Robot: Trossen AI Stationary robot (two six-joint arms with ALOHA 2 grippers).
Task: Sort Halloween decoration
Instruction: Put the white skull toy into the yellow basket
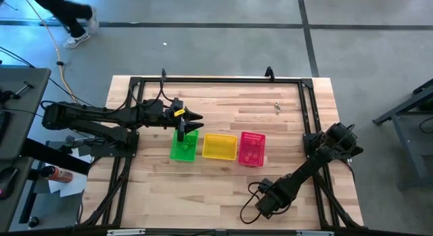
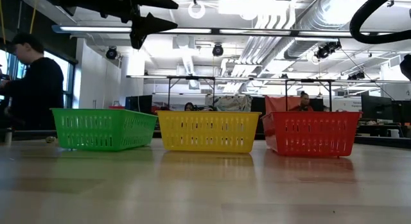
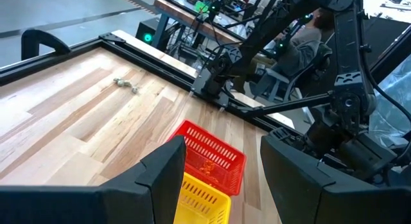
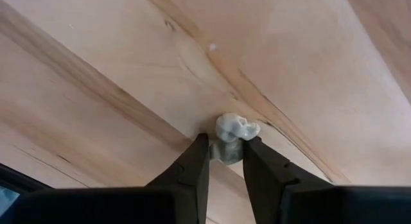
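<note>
- A pale skull-shaped trinket (image 4: 235,129) sits clamped between the fingers (image 4: 196,166) of the right gripper (image 4: 225,161), low over the wooden surface (image 4: 308,70) near its front right corner.
- Another small trinket (image 1: 277,107) lies loose on the surface toward the back right corner, well apart from the baskets; the left wrist view shows it too (image 3: 126,85).
- A small orange piece (image 3: 207,167) lies inside the pink basket (image 1: 252,149).
- The three baskets stand in a row at mid-surface: green basket (image 1: 183,147), yellow basket (image 1: 220,147), then the pink one, just beside each other.
- The left gripper (image 1: 196,119) hangs above the green basket's back edge, fingers (image 3: 160,176) apart and holding nothing.
- A person (image 2: 32,89) stands beyond the surface's left edge.
</note>
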